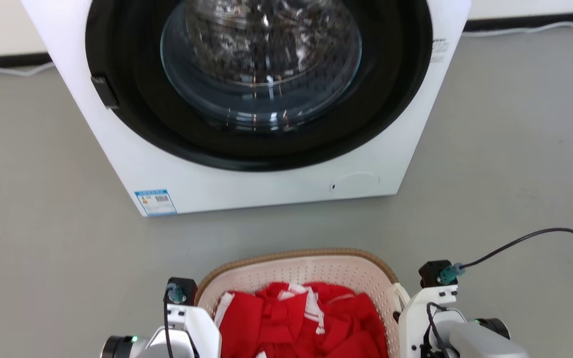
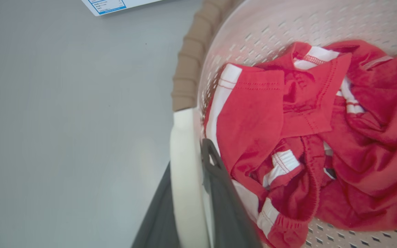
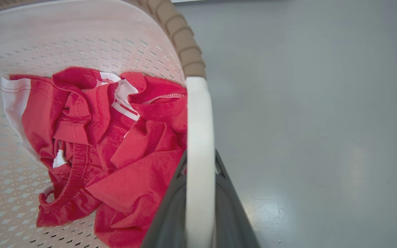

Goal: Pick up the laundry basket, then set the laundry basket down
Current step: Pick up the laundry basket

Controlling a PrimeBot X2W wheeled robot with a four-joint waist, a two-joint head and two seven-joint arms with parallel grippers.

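The laundry basket (image 1: pixel 294 268), cream-white and perforated with a brown woven rim (image 2: pixel 188 69), sits at the bottom centre of the head view and holds red and white clothes (image 1: pixel 301 318). My left gripper (image 2: pixel 187 156) is shut on the basket's white left handle (image 2: pixel 184 144), one dark finger outside and one inside the wall. My right gripper (image 3: pixel 201 155) is shut on the white right handle (image 3: pixel 198 113) in the same way. Both wrists flank the basket in the head view. Whether the basket touches the floor I cannot tell.
A white front-loading washing machine (image 1: pixel 246 191) with a round glass door (image 1: pixel 261 64) stands just beyond the basket. Grey floor (image 1: pixel 505 164) lies open on both sides. A black cable (image 1: pixel 555 231) loops from my right wrist. A pale wall with dark skirting runs behind.
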